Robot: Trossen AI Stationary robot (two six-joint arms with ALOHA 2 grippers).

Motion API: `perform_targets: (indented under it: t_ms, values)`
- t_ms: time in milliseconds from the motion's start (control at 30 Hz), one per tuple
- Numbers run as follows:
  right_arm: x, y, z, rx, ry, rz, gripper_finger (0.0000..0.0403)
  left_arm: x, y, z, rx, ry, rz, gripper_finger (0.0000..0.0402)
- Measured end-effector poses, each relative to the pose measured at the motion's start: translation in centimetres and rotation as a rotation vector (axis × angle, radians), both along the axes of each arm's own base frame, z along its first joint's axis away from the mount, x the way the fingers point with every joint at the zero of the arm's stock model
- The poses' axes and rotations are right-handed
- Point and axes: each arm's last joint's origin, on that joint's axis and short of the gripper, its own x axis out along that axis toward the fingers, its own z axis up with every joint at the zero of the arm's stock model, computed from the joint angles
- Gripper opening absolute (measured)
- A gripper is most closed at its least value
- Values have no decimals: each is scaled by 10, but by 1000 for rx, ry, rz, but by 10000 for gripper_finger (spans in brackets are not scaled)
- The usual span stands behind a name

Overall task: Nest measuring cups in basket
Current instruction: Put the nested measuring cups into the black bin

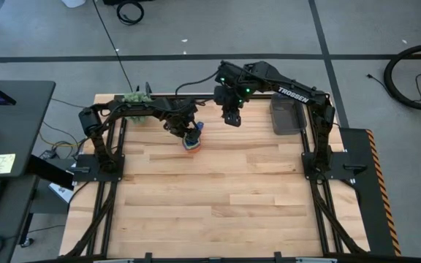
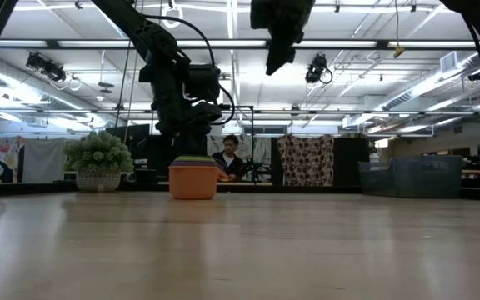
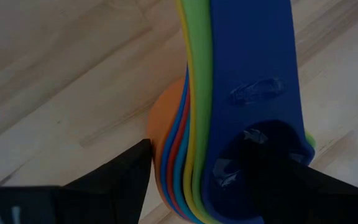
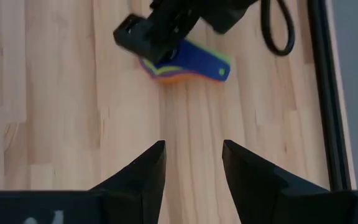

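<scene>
The measuring cups [image 1: 192,139] stand nested in one stack on the table, orange outermost and dark blue innermost. Their flat handles [image 4: 207,65] lie one on another. In the low view the orange bottom [image 2: 193,185] rests on the wood. My left gripper [image 3: 197,155] is down on the stack, part open. My right gripper [image 4: 193,155] hangs open, with nothing between its fingers, high above the table, just to the far right of the stack. The dark grey basket [image 1: 287,117] stands at the far right edge, away from both grippers. My left gripper comes at the stack steeply from above. One finger [image 3: 126,177] lies against the orange cup's outer wall [image 3: 160,124]. The other finger [image 3: 278,180] reaches down into the dark blue cup's bowl [image 3: 229,168], so the nested walls stand between the two. The stack sits upright on the table.
A fuzzy green plant [image 1: 137,98] in a pot stands at the far left corner. A person [image 2: 227,158] sits in the room beyond the table. The wooden tabletop [image 1: 218,197] lies bare toward the near edge, with the arm frames along both sides.
</scene>
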Motion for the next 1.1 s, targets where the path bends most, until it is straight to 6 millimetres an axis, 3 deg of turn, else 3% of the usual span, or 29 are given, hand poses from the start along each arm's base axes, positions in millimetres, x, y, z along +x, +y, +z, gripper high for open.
perform_targets:
  t_ms: [133, 433, 1100]
  values:
    - [0, 0, 0, 0, -5, -3, 165, 0, 0, 0, -13, -5, -2, 252]
    - [-18, 7, -7, 50, 191, 64, 165, 0, -1, -1, -18, -7, -5, 252]
    - [-2, 1, -1, -10, 19, 34, 165, 0, -1, -1, -20, -8, -6, 252]
